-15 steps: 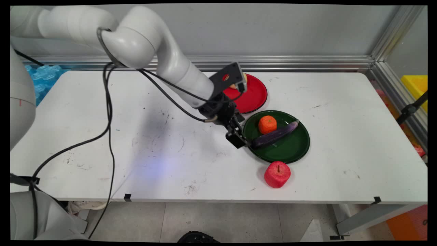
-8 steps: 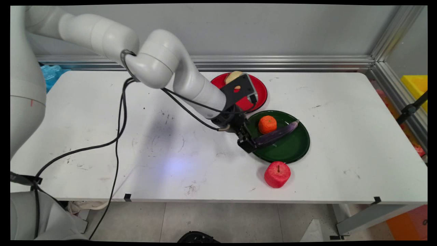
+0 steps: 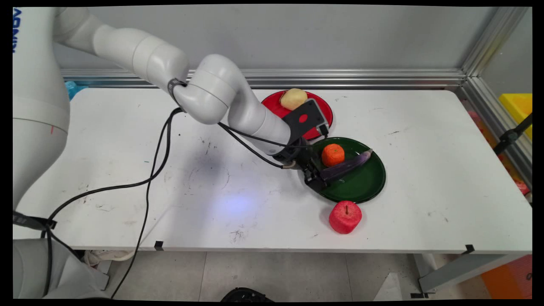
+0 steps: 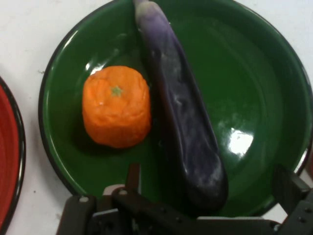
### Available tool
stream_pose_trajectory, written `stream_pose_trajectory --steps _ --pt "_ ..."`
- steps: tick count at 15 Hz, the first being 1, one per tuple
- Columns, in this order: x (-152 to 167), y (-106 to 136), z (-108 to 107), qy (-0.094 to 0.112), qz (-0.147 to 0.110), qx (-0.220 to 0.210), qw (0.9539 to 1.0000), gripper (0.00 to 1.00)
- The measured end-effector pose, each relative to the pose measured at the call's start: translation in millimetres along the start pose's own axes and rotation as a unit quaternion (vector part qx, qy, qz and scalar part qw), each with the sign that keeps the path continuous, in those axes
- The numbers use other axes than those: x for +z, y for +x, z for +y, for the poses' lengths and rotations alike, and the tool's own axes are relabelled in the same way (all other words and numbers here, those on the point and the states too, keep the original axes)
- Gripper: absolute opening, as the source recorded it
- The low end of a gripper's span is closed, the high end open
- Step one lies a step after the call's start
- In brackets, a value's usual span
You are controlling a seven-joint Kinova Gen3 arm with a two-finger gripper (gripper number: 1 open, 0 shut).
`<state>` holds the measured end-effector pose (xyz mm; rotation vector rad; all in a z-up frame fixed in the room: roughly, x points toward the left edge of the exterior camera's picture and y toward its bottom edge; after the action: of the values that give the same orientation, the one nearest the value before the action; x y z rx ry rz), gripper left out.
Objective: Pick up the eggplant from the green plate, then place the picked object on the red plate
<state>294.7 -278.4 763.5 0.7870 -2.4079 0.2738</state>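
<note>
Over the green plate's near-left rim sits the gripper, fingers spread either side of the eggplant's blunt end; contact cannot be told. Eggplant lies diagonally across the plate, an orange just beside it. Red plate behind holds a potato. Apple rests on the table, near the green plate's front edge.
</note>
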Motion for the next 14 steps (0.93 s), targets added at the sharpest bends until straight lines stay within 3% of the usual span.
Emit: stream_pose_trajectory --steps 3,4,14 --pt "8 0 0 0.006 0.003 -0.005 1.0000 1.00" --pt "10 0 0 0.007 0.004 -0.006 0.9999 0.00" --pt "16 1 3 0.005 0.014 -0.007 0.9999 0.00"
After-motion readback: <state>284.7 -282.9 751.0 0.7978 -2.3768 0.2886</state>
